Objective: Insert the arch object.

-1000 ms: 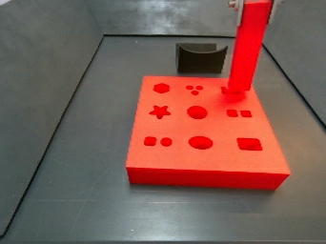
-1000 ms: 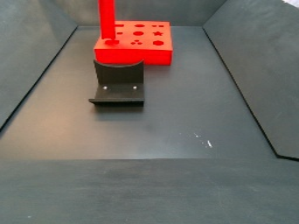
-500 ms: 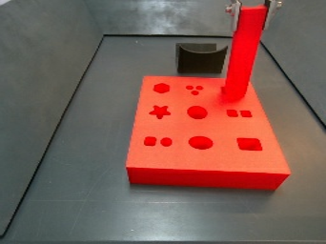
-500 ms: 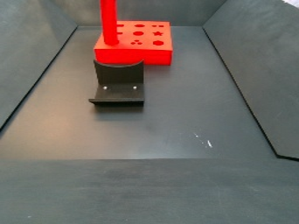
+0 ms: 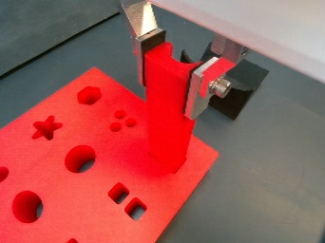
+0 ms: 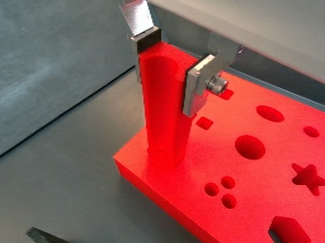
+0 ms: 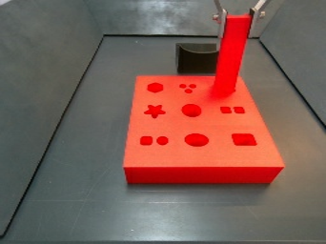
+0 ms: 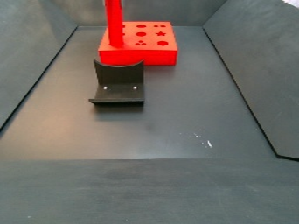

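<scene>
Gripper (image 5: 176,65) sits at the top of the arch object (image 5: 166,119), closed on its upper end; both silver finger plates press the bar's opposite faces. Seen in both wrist views: one finger (image 6: 141,27) against the far face, the other finger (image 6: 200,84) flat on the near face with its screw head visible.

Arch object stands nearly upright, slightly tilted in a side view (image 7: 230,57), with its top between the jaws and its lower end down at the red board (image 7: 201,164). Lower end meets the board near one edge, on the side closest to the fixture (image 7: 197,55). Whether the tip is inside a hole or only resting on the surface cannot be told; the bar covers the contact spot in every view.

Board lies flat on the dark floor (image 8: 163,140). Open shaped holes visible in a wrist view: star (image 5: 47,127), hexagon (image 5: 87,96), round holes, small square pair. All of these lie clear of the bar.

Fixture in a side view (image 8: 118,83) stands on the floor just beside the board's near edge; bar (image 8: 114,21) rises at the board corner behind it.
</scene>
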{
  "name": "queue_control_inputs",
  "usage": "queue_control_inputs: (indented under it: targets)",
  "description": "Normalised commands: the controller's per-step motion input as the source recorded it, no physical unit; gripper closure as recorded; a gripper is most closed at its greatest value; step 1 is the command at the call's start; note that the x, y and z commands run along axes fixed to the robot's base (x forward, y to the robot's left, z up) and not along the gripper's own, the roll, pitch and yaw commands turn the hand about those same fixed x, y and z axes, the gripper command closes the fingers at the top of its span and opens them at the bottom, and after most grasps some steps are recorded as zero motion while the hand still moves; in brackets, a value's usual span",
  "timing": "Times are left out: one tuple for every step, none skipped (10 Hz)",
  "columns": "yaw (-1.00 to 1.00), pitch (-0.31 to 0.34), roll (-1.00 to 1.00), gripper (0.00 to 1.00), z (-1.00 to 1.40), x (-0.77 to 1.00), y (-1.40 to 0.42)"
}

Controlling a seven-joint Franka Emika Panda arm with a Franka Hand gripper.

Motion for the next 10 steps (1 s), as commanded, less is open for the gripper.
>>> queue_control_inputs:
  targets:
    - [0.11,0.0,0.03,1.0,-0.11,0.0,-0.02]
    - [0.03,0.0,0.0,1.0,-0.07,0.0,-0.07]
    - [0.01,0.0,0.01,1.0,-0.1,0.0,-0.08]
    - [0.0,0.0,0.16,1.0,-0.1,0.0,-0.19]
    - [0.07,0.0,0.37,1.0,-0.13,0.0,-0.23]
    - [0.08,0.0,0.2,1.0,-0.17,0.05,-0.08]
    - [0.1,0.0,0.13,1.0,-0.17,0.05,0.0]
    - [0.12,0.0,0.15,1.0,-0.17,0.05,0.0]
    - [0.09,0.0,0.08,1.0,-0.16,0.0,0.0]
    - [0.08,-0.003,0.0,1.0,-0.36,0.0,0.0]
